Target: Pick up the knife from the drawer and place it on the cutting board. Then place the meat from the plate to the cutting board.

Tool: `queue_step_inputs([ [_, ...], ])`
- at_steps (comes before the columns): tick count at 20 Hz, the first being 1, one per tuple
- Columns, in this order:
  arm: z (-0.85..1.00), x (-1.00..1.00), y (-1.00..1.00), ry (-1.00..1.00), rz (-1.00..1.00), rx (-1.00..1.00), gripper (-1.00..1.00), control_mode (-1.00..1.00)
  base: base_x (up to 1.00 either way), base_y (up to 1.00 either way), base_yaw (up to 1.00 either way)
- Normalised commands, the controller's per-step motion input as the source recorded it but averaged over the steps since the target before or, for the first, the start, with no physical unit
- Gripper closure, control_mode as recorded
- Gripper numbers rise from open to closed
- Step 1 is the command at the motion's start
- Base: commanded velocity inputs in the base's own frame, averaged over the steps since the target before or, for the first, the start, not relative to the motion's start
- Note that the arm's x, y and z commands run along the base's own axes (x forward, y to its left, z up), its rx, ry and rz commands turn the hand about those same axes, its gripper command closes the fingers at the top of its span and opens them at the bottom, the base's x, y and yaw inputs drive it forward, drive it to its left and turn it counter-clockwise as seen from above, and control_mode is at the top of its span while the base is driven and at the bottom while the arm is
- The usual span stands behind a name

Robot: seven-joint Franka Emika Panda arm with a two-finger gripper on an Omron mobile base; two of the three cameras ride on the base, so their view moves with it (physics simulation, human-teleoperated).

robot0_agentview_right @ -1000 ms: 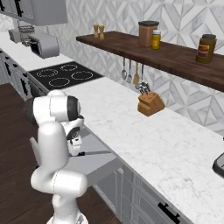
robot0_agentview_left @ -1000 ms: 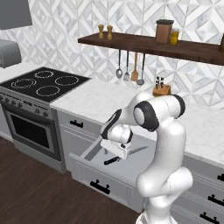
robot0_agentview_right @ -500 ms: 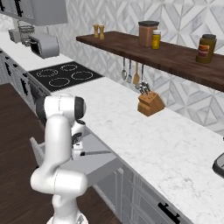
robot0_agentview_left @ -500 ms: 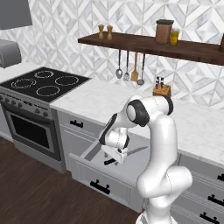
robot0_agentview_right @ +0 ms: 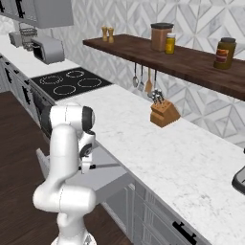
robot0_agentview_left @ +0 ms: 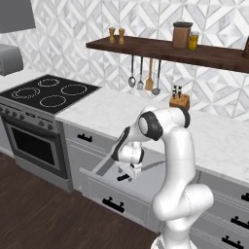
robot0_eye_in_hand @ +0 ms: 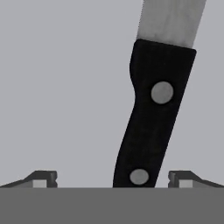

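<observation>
While the arm bends down over the pulled-out drawer (robot0_agentview_left: 104,168), the gripper (robot0_eye_in_hand: 113,178) stands with its jaws spread wide, one tip on each side of the knife (robot0_eye_in_hand: 153,118), and it grips nothing. In the hand view the two dark fingertips (robot0_eye_in_hand: 43,178) rise at the lower edge with the black handle passing between them, nearer the right-hand tip; a gap shows between the handle and each tip. Two grey rivets mark the handle, and the grey steel blade runs on from it to the upper edge of that view. The knife lies flat on the plain grey floor of the drawer.

From the left base view the gripper (robot0_agentview_left: 127,171) hangs low inside the drawer, with the handle's dark end showing just below it and the blade (robot0_agentview_left: 154,166) lying pointed to the right. The drawer's front carries a black bar handle (robot0_agentview_left: 112,204). From the right base view the gripper (robot0_agentview_right: 86,165) sits behind the white arm, and the blade (robot0_agentview_right: 107,166) stretches rightward across the drawer floor.

Around the drawer, the white marble counter (robot0_agentview_right: 182,158) runs above it, a tan wooden knife block (robot0_agentview_right: 163,114) stands near the wall, utensils (robot0_agentview_left: 143,75) hang under the dark wooden shelf (robot0_agentview_left: 160,49), and a black cooktop (robot0_agentview_left: 48,93) sits to the left.
</observation>
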Motion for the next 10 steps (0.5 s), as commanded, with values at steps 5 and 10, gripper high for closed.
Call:
queue_step_inputs([
  [5, -0.29, -0.15, 0.04, 0.02, 0.0, -0.05, 1.0, -1.0, 0.0, 0.0, 0.0],
  [10, -0.09, -0.17, 0.02, 0.0, 0.0, -0.02, 1.0, -1.0, 0.0, 0.0, 0.0],
])
